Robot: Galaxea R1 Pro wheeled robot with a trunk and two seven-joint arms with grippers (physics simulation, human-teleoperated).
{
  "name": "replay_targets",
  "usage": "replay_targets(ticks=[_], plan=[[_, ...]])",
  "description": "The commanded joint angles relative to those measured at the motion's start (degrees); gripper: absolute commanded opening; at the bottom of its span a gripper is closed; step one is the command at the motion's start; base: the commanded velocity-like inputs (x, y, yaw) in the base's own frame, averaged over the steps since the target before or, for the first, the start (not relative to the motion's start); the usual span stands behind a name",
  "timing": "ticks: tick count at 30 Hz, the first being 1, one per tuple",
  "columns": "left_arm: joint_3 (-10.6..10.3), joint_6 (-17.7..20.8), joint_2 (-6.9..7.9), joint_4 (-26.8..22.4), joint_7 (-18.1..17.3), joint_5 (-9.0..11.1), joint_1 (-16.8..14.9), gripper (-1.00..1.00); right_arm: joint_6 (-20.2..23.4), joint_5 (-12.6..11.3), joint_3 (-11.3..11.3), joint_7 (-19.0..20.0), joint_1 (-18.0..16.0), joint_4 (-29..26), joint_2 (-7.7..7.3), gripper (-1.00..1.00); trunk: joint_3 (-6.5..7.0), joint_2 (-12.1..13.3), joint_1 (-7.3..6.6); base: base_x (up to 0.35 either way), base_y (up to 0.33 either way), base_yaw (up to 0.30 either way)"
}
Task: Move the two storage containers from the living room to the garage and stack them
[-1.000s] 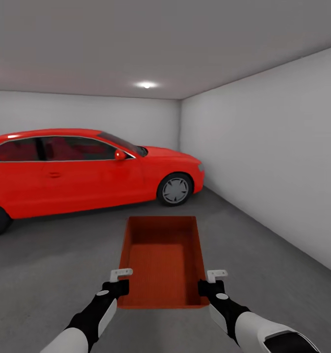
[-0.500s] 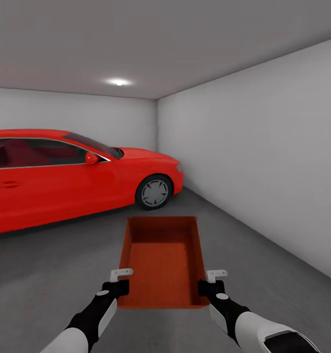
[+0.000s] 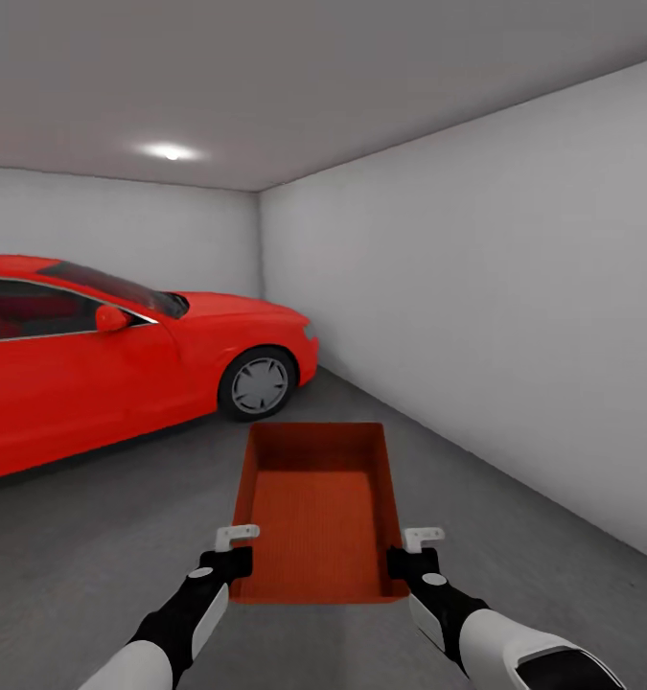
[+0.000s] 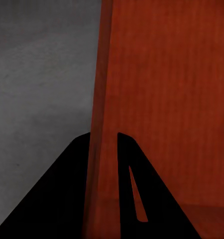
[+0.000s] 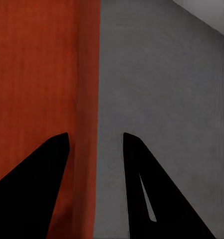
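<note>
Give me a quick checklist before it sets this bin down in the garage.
1. Left gripper on the bin wall: ok; in the left wrist view its fingers straddle it.
2. Right gripper on the opposite wall: ok.
3. Bin level and empty: ok.
4. Over concrete floor: ok.
5. Apart from the car and wall: ok.
6. Second bin's whereabouts: cannot tell.

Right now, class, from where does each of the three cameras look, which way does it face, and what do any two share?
Head view: high on the robot, facing forward and down at the storage container, red car and floor; both forearms show.
Left wrist view: along the left end effector, straddling the container's wall.
Right wrist view: along the right end effector, straddling the opposite wall.
Shared: container and floor.
</note>
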Motion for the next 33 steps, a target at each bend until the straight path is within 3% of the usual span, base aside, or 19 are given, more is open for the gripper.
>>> replay_targets(ticks=[1, 33], plan=[[1.2, 0.4, -0.12, 0.0, 0.4, 2.0, 0.0, -1.00, -1.0, -0.2, -1.8, 0.0, 0.0, -0.1, 0.31, -1.00, -0.01, 0.0, 0.05, 0.321, 0.000, -0.289], [1.2, 0.4, -0.10, 0.0, 0.4, 2.0, 0.0, -1.00, -1.0, -0.2, -1.8, 0.0, 0.0, -0.1, 0.26, -1.00, -0.01, 0.0, 0.05, 0.321, 0.000, -0.289]])
